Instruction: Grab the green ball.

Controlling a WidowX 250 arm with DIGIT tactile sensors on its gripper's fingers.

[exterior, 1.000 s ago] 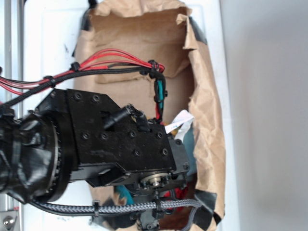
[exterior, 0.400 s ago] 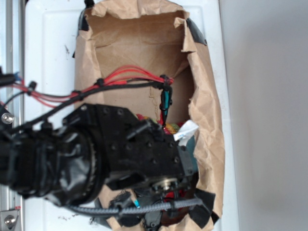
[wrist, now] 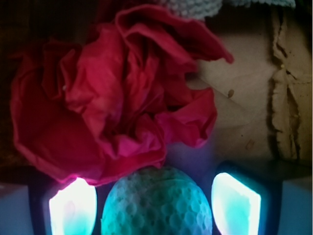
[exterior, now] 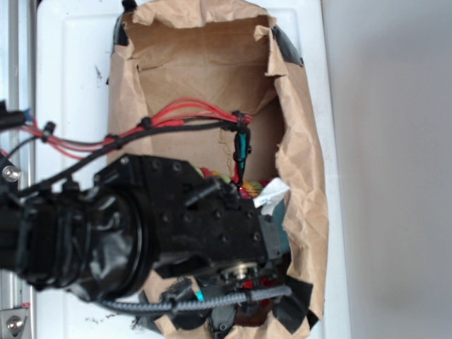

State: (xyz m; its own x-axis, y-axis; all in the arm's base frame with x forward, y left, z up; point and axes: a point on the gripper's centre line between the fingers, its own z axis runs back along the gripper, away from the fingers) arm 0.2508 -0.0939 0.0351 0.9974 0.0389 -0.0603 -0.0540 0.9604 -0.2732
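In the wrist view the green ball, dimpled and teal-green in this light, lies between my two glowing fingertips. My gripper is open, with one pad on each side of the ball and only a narrow dark gap at each side. A ruffled red fabric toy lies right behind the ball and overlaps its top edge. In the exterior view my black arm reaches down into the brown paper bag and hides both the gripper and the ball.
The bag's crumpled walls surround the arm closely. A teal cloth piece peeks out beside the wrist. Brown paper floor shows right of the red toy. A knitted grey thing lies at the top edge.
Since a second ago my arm has shifted only a little. Over the last half second it has hardly moved.
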